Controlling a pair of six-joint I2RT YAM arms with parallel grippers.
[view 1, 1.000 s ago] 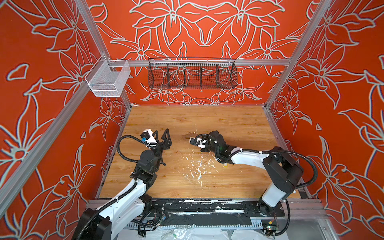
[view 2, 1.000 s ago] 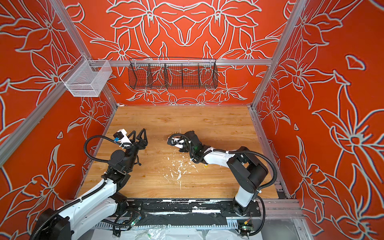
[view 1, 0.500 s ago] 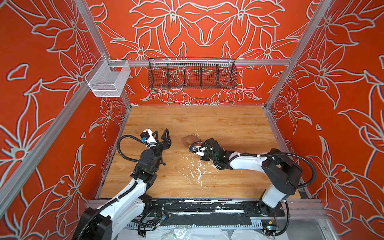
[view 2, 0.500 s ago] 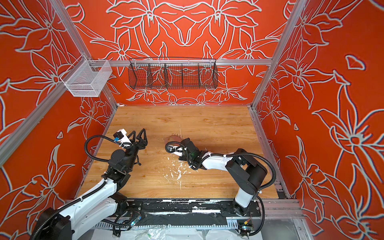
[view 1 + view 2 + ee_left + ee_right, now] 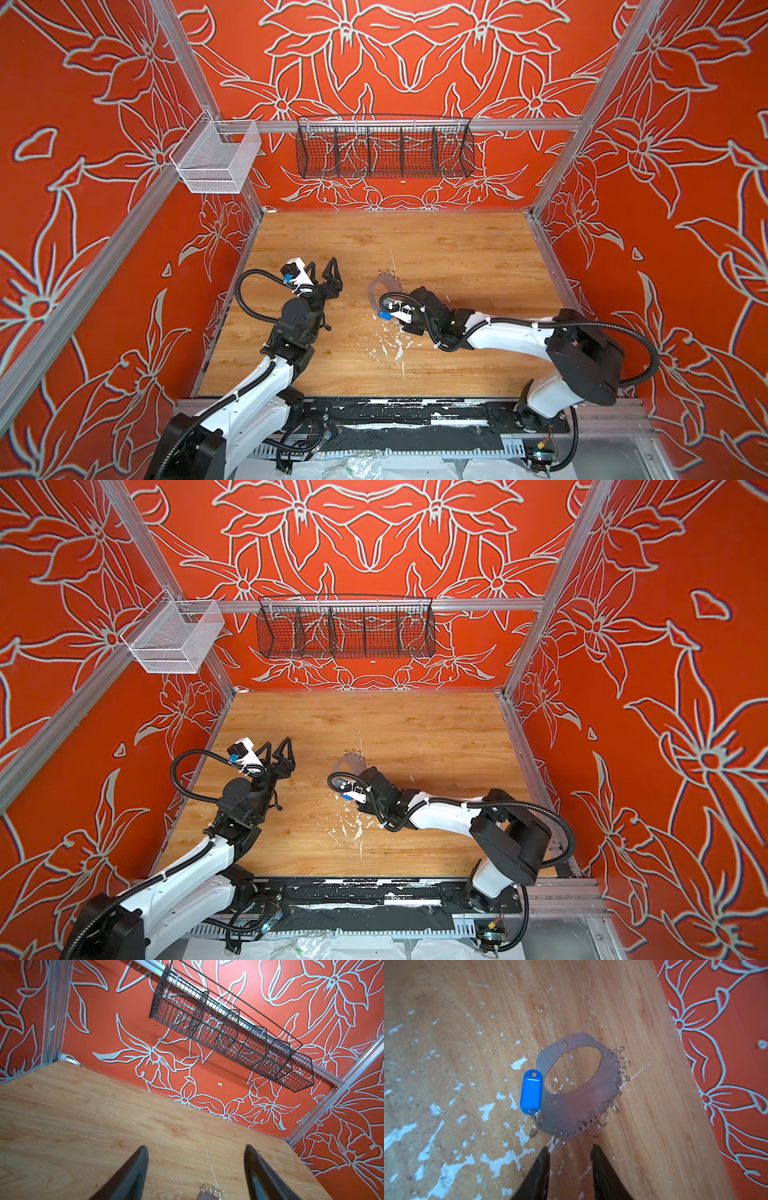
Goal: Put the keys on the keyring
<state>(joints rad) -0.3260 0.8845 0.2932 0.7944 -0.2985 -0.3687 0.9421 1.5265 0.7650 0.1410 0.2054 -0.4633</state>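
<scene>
keyring (image 5: 577,1103) lying flat mid-table (image 5: 467,1022), blue tag (image 5: 531,1092) touching its outer edge by a split ring, right gripper (image 5: 570,1154) hovering just beside the ring edge, jaws parted, gripping nothing, left gripper (image 5: 196,1157) hanging wide, empty, well apart

No text, brand, number or sign can be read anywhere in these views. The blue tag (image 5: 531,1092) beside the keyring (image 5: 577,1103) has a plain face (no writing shows on it), and the flat metal carries only punched holes.
</scene>
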